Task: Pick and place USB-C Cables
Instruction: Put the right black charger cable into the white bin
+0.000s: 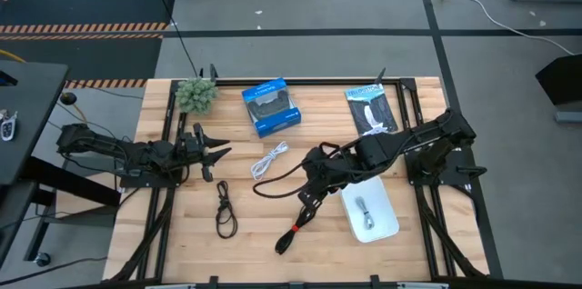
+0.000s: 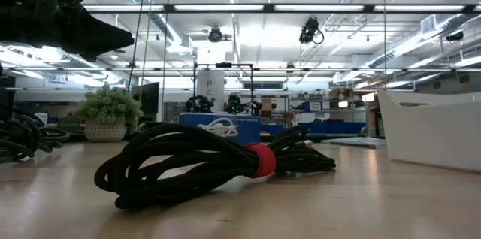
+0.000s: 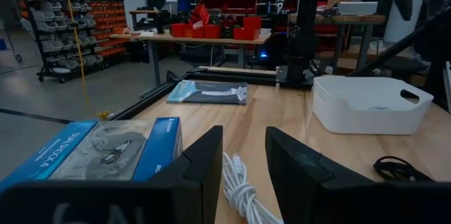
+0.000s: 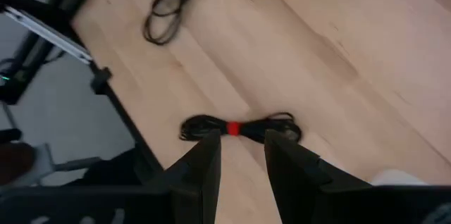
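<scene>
Four cable bundles show. The white one (image 1: 270, 159) lies mid-table, just beyond my open left gripper (image 1: 216, 153) (image 3: 243, 153), which hovers at the left pointing right. The dark loop (image 1: 224, 209) lies near the left front. The black bundle with the red tie (image 1: 293, 232) (image 2: 218, 164) rests flat near the front edge. My open right gripper (image 1: 307, 196) (image 4: 242, 150) hangs above it, fingers pointing down, apart from it (image 4: 233, 127). The silvery-grey cable (image 1: 366, 209) lies inside the white tray (image 1: 386, 225).
A blue box (image 1: 271, 107) and a black-and-white packet (image 1: 372, 109) lie along the far side. A small potted plant (image 1: 195, 94) stands at the far left corner. Black frame rails run along the table's left and right sides. Bare wood shows between the dark loop and the black bundle.
</scene>
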